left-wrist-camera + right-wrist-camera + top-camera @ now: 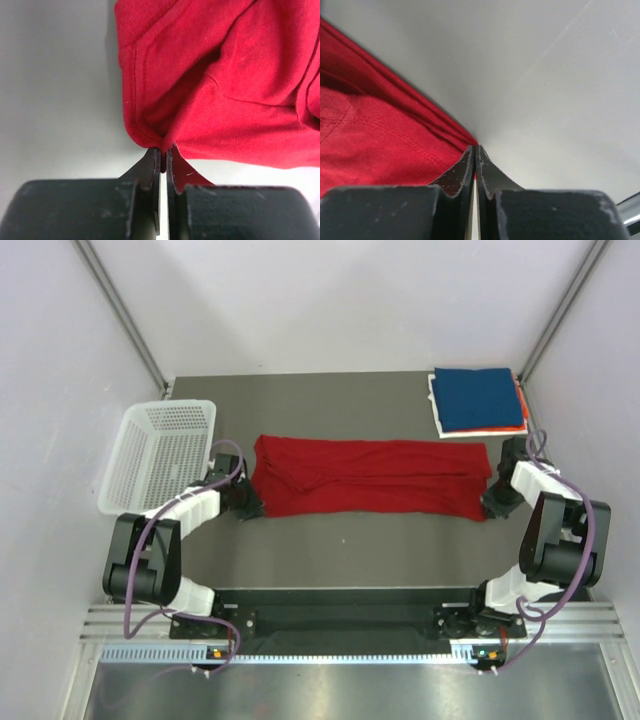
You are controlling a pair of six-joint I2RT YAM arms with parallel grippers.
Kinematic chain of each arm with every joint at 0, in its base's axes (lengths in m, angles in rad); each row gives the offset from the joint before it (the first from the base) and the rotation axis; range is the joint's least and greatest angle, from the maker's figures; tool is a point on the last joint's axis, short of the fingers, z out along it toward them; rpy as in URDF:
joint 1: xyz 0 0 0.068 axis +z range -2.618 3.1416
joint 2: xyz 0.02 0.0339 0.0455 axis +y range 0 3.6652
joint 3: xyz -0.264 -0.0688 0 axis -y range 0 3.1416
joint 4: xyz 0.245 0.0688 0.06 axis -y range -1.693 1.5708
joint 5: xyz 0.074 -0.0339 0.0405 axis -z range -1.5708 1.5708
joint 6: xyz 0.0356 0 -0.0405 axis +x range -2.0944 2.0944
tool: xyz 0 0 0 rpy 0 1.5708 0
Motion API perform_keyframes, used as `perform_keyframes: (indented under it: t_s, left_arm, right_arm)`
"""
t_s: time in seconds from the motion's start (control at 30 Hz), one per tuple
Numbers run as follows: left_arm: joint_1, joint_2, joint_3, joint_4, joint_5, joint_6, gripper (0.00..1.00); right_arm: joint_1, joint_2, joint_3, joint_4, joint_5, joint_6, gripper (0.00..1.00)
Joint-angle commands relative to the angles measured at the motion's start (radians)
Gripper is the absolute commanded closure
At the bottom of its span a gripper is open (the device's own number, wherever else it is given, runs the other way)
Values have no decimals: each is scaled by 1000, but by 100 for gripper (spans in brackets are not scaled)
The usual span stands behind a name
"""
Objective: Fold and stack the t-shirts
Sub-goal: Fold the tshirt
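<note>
Sitting far left was the white mesh plastic basket (pixel 160 455). Beside it, the left gripper (pixel 163 156) was pinched tight on the left end of the big bright red cloth t-shirt (pixel 370 478), which lay in a long band across the dark table (pixel 330 400). At its right end, the right gripper (pixel 475 155) was pinched shut on the edge too. Behind that sat the folded dark blue shirt (pixel 480 398). The fold looked half done; next both ends probably needed lifting together.

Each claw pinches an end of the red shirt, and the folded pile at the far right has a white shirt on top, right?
Almost. The top external view shows a dark blue shirt on top there, not a white one. The rest is right.
</note>
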Motion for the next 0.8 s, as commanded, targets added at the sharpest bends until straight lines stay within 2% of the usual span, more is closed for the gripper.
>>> perform_keyframes:
  t_s: [0.0,0.33,0.4,0.5,0.53,0.57,0.6,0.63,0.77]
  left_arm:
    - [4,19,33,-16,-56,37,100]
    - [5,-56,75,-141,-163,91,100]
    - [5,-64,69,-145,-153,88,100]
    - [5,-75,58,-148,-146,85,100]
    - [5,-75,55,-150,-145,83,100]
    - [5,-76,52,-150,-143,83,100]
    - [5,-78,47,-145,-139,80,100]
    - [5,-78,46,-141,-137,79,100]
    - [5,-70,50,-128,-120,76,100]
  right_arm:
    - [-13,4,12,15,23,-19,100]
    - [-45,-66,-13,0,92,-74,100]
    - [-45,-79,-26,9,76,-77,100]
    - [-45,-103,-34,58,-41,-161,100]
    - [-45,-128,-40,108,-148,-232,98]
    - [-45,-143,-45,127,-184,-257,93]
    - [-44,-163,-56,148,-228,-278,83]
    - [-45,-195,-60,164,-294,-295,78]
    - [-44,-203,-66,127,-301,-260,63]
